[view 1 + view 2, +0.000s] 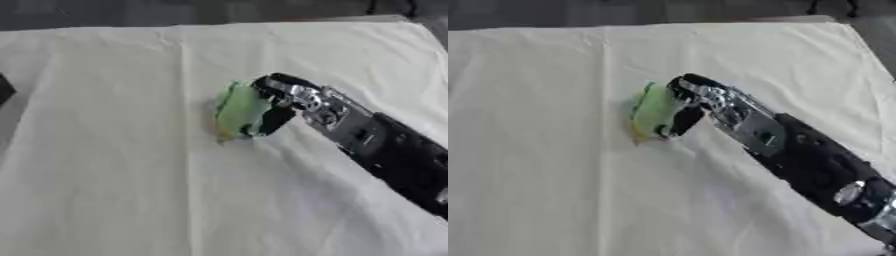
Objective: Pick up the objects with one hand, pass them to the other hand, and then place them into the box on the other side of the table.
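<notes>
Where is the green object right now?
The green object sits near the middle of the cloth-covered table, slightly right of centre, with the right hand curled round it.

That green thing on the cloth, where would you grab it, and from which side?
Across its narrow width, coming from the right. The green object looks chunky and rounded, lying lengthwise away from the camera on the white cloth, so its long sides suit a pinch. The right robot hand already curls round it from that side.

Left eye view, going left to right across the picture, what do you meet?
Dark thing at the left edge → green object → right robot hand closed on it → its black forearm, all over the white tablecloth.
</notes>
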Robot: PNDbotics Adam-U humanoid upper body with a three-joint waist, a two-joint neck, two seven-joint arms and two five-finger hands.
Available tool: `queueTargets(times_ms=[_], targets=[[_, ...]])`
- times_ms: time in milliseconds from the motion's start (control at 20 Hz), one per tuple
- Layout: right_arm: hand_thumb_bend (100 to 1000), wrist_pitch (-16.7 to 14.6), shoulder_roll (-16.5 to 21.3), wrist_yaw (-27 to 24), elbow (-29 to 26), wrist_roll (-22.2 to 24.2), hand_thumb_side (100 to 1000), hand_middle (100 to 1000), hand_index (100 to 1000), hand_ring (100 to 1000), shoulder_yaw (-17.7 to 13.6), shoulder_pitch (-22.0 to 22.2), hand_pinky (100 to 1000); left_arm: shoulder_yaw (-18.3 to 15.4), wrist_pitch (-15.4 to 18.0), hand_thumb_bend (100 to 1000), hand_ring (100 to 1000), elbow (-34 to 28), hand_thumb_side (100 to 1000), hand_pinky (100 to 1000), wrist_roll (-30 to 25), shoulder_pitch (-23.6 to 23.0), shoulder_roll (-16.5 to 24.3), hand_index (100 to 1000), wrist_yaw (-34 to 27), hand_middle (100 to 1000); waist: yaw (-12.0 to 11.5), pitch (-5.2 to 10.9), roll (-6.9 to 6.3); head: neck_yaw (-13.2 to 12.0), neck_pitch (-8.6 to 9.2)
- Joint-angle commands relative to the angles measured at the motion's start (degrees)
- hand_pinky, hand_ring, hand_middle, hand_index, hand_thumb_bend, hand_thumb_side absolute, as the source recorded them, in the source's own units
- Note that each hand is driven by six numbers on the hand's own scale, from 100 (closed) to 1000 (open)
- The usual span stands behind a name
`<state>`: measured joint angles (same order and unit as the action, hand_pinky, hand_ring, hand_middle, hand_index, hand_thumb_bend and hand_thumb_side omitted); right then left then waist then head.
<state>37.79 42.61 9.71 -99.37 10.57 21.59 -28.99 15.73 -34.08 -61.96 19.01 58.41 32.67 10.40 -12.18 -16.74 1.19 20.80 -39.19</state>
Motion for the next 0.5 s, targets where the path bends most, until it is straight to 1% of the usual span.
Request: queueTargets(times_ms=[50,100,300,350,450,500], targets=[[382,1.1,1.1,-2.3,-1.1,-2.0,100,506,615,688,-0.7,0.6,746,-0.3,-0.1,238,716,-0.7,381,893,0.0,0.7,1.6,651,0.1,670,0.3,1.62,-0.11,-0.2,-0.25],[382,1.4,1.3,-3.1,-1.8,-2.6,100,506,615,688,-0.9,0.9,746,-0.3,-0.1,238,716,-0.6,381,893,-0.1,0.7,1.7,651,0.2,670,0.4,1.85,-0.13,-0.3,-0.39],[371,2.8,2.2,-5.1,-5.5,-4.3,100,471,570,640,-1.8,1.8,696,-0.3,0.0,240,714,-0.4,376,892,-0.3,0.4,1.8,650,0.7,669,1.0,2.81,-0.26,-0.6,-0.79],[365,3.3,2.4,-5.5,-6.4,-4.8,100,451,543,612,-2.0,1.9,653,-0.2,0.0,243,713,-0.4,373,891,-0.4,0.3,1.8,649,0.8,668,1.1,3.03,-0.33,-0.7,-0.82],[358,4.4,2.6,-6.2,-8.1,-5.8,100,440,529,596,-2.4,2.2,622,-0.2,0.0,243,711,-0.4,373,890,-0.7,0.3,1.8,647,0.9,667,1.2,3.39,-0.48,-0.8,-0.93],[352,4.9,2.7,-6.4,-9.0,-6.5,100,433,521,582,-2.5,2.3,580,-0.2,0.1,244,708,-0.4,374,888,-0.8,0.4,1.8,647,1.0,666,1.3,3.54,-0.55,-0.9,-0.98]])
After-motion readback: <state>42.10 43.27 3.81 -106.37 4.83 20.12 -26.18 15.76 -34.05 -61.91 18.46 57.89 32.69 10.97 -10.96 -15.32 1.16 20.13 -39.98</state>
